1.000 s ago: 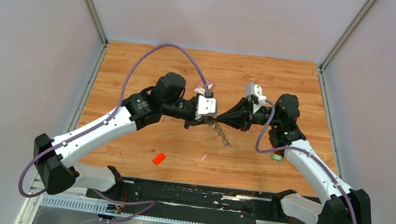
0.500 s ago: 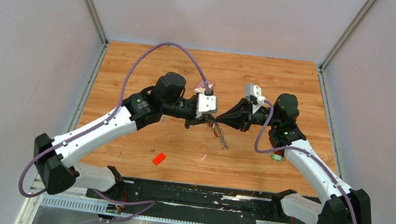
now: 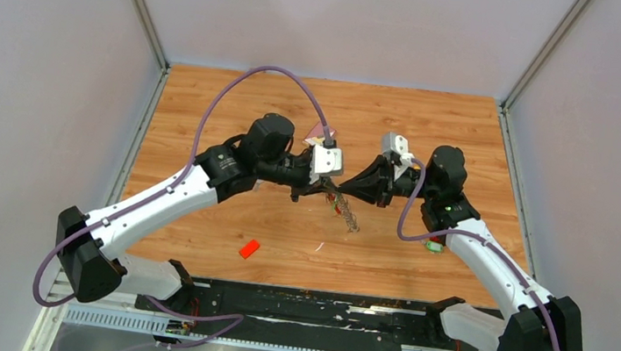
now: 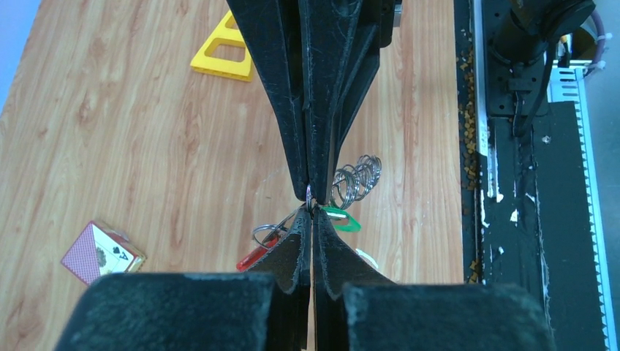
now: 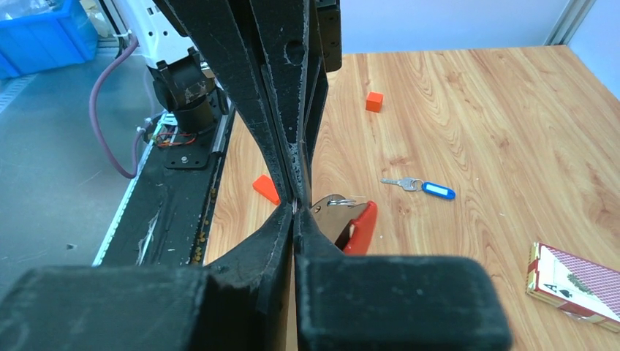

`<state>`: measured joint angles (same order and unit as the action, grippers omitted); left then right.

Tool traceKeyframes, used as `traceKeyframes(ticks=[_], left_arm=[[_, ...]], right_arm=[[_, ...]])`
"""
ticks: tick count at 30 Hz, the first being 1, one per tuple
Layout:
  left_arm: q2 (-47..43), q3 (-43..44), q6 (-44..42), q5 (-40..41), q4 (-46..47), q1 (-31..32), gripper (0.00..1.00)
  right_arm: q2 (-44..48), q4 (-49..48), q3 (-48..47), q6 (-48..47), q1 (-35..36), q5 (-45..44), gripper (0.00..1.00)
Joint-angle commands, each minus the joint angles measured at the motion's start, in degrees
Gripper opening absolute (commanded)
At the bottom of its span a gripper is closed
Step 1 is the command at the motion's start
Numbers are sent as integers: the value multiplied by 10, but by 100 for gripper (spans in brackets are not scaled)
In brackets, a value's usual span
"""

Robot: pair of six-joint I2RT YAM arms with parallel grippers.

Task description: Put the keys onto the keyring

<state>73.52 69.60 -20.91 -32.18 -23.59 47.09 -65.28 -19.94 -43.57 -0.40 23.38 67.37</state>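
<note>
I've got the table [image 3: 208, 111] from the top camera, with both arms reaching in over its middle. They meet nose to nose, the left from 9 o'clock and the right from 3 o'clock.

The left gripper [image 3: 335, 186] is clenched flat, no gap between its jaws. The right gripper [image 3: 350, 188] is not quite shut. Their tips touch end to end.

The keyring [image 3: 344, 210] dangles straight off that meeting point. Its long axis runs from the tips toward 5 o'clock, with the red strap [image 5: 360, 225] slung underneath. Neither arm is nearer, since both are on it. I judge the right jaws have the ring wire. Whether the left has pinched anything I cannot tell, because the seam hides it.

On the left wrist view, a stack of loose ring coils [image 4: 357, 178] sits at 2 o'clock of the tips.

The keys are still off the bunch as far as I can see. The green-tagged one [image 3: 433, 245] lies on the wood at 4 o'clock, beside the right forearm. The blue-tagged one [image 5: 421, 187] lies apart on the boards, at 2 o'clock in the right wrist view.
</note>
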Motion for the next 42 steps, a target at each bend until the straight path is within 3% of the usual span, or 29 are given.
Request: traceKeyframes(ticks=[1,16,28,33,42], left_arm=[[4,41,-17,14,-18,5,0],[69,184,-75,128,-233,24,0],[154,352,-55,272,-418,76,0],[177,385,-53,269,-459,78,0],[167,386,-55,189,-451,78,0]], right_arm=[[11,39,-31,-60,3,-19,6],[12,80,-38,-106,5,-28,28],[7,83,-27,-133,5,-31,30],[1,51,-18,-111,5,-18,30],[7,-7,-3,-71,17,4,31]])
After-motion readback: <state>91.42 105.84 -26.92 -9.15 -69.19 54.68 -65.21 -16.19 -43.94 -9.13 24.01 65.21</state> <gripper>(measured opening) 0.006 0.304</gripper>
